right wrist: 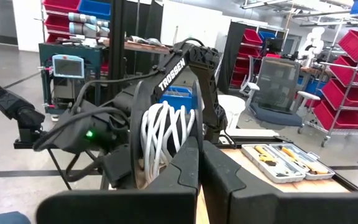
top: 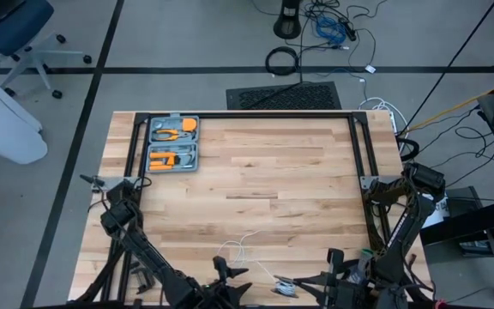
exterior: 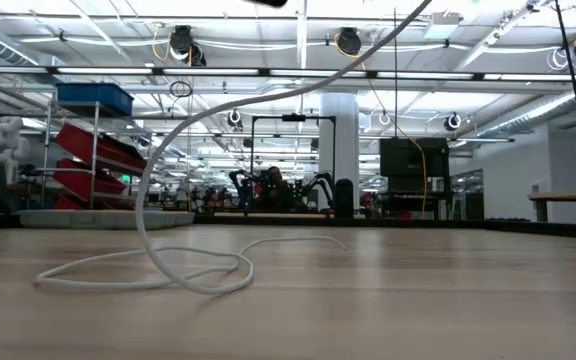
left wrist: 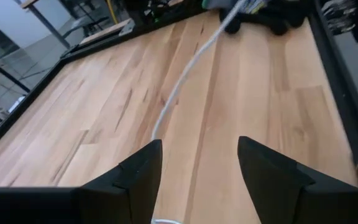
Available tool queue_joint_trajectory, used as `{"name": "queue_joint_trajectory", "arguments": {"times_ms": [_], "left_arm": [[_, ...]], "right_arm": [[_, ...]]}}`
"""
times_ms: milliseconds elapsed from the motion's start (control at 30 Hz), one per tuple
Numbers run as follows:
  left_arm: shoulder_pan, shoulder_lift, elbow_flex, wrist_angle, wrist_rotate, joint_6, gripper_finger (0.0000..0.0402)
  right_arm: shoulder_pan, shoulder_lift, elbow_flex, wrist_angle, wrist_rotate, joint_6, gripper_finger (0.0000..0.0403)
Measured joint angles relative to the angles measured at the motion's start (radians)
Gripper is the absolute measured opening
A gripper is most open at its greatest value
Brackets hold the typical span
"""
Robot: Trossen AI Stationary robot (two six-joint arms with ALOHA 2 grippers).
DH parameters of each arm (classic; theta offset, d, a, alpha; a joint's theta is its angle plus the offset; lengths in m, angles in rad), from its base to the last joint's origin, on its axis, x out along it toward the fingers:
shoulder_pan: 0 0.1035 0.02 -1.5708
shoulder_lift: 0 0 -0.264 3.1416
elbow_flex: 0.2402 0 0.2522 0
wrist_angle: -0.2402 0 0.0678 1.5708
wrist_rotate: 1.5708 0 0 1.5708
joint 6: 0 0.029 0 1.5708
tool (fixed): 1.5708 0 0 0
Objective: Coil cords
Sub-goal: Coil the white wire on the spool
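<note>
1. Left end effector (left wrist: 197,168) hangs low over the near edge of the pale wooden bench (top: 256,172), fingers partly open with nothing between them.
2. Right end effector (right wrist: 199,163) is pinched closed on the dark rim of a spool wound with the thin white cord (right wrist: 164,134).
3. Loose cord lies slack near the near edge, between both arms.
4. Likely light, limp and springy; take hold just beside the lying loops, where it lifts.
</note>
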Motion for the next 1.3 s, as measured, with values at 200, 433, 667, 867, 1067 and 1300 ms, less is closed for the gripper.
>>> {"name": "queue_joint_trajectory", "arguments": {"times_ms": [200, 433, 667, 867, 1067, 1300], "left_arm": [[0.001, 0.001, 0.0, 0.0, 0.002, 0.023, 0.0218], [0.038, 0.001, 0.0, -0.008, 0.002, 0.107, 0.0217], [0.089, 0.0, 0.0, -0.008, 0.088, 0.107, 0.0216], [0.101, 0.0, 0.0, -0.008, 0.132, 0.08, 0.0213], [0.099, 0.0, 0.0, -0.008, 0.149, 0.079, 0.0179], [0.105, 0.0, 0.0, -0.009, 0.16, 0.079, 0.0162]], "right_arm": [[0.002, 0.0, 0.0, 0.0, 0.0, 0.0, 0.0], [0.002, 0.0, 0.0, 0.0, 0.0, -0.006, 0.0], [0.005, 0.0, 0.0, 0.0, 0.0, -0.006, 0.0], [0.007, 0.0, 0.0, 0.001, 0.0, -0.006, 0.0], [0.008, 0.0, 0.0, 0.001, 0.0, -0.006, 0.0], [0.008, 0.0, 0.0, 0.002, 0.0, -0.006, 0.0]]}}
